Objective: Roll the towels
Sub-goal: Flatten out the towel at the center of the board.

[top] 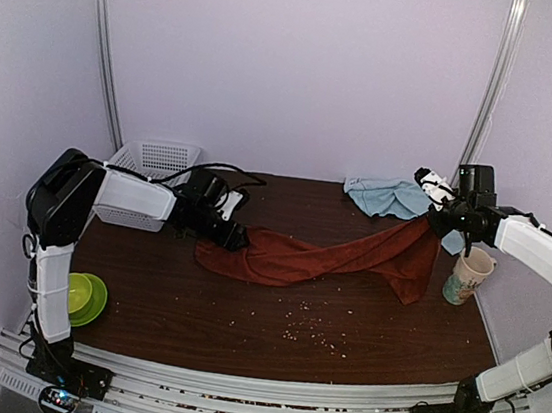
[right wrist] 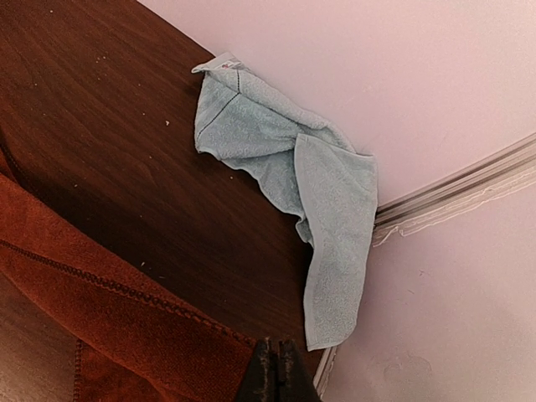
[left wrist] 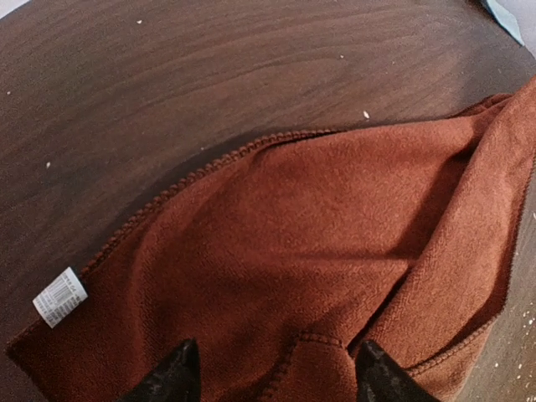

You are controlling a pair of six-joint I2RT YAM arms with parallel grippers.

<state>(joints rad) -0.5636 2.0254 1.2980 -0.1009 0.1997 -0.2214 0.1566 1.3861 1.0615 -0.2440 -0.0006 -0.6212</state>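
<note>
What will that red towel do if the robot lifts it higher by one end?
Probably floppy: the red towel sags in loose folds from the right end effector down to the table. It likely drags rather than slides cleanly, since its surface looks fuzzy. It seems light, as it hangs from one pinched edge.

The rust-red towel lies rumpled on the dark table.

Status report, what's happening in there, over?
Left gripper open over rust-red cloth towel. Right gripper shut on its lifted end. Pale-blue cloth towel crumpled at back. Paper cup near right gripper.
</note>
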